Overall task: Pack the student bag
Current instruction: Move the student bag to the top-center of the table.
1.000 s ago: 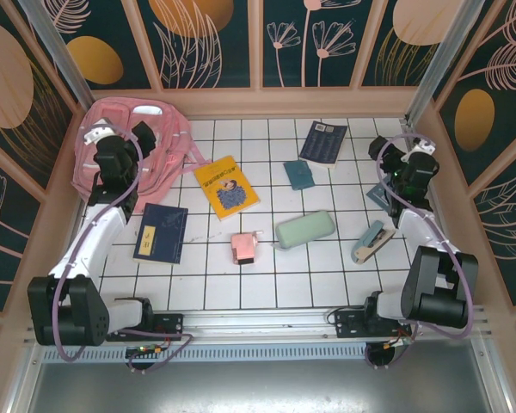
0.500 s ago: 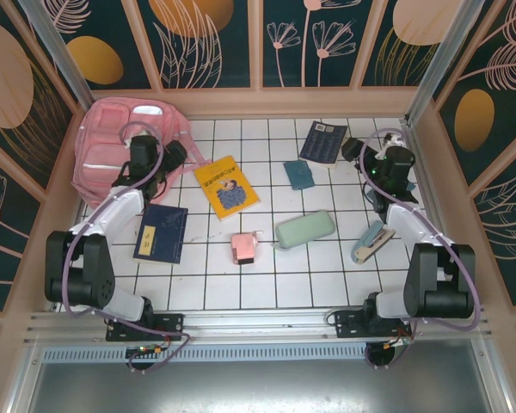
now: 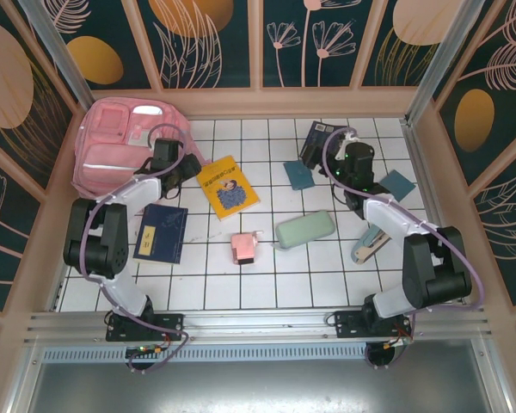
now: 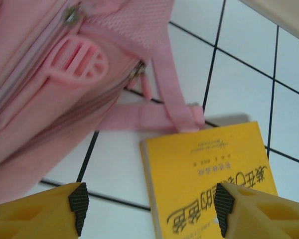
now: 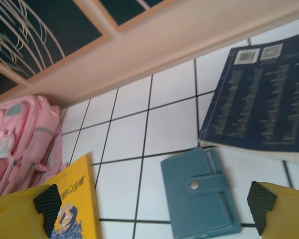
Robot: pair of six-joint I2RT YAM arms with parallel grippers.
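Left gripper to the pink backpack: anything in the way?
Nothing visible. The left gripper hangs open just off the student bag, with tile between them. The bag's own strap lies across that tile. The yellow book sits off to the side, under the gripper's right finger, not between gripper and bag.

This is a robot test cell, lab-like rather than domestic: a white tiled table (image 3: 206,277) boxed in by leaf-printed wall panels (image 3: 215,43) and aluminium posts (image 3: 53,47), with two robot arms (image 3: 112,204) bolted to a metal rail (image 3: 267,325) at its near edge.
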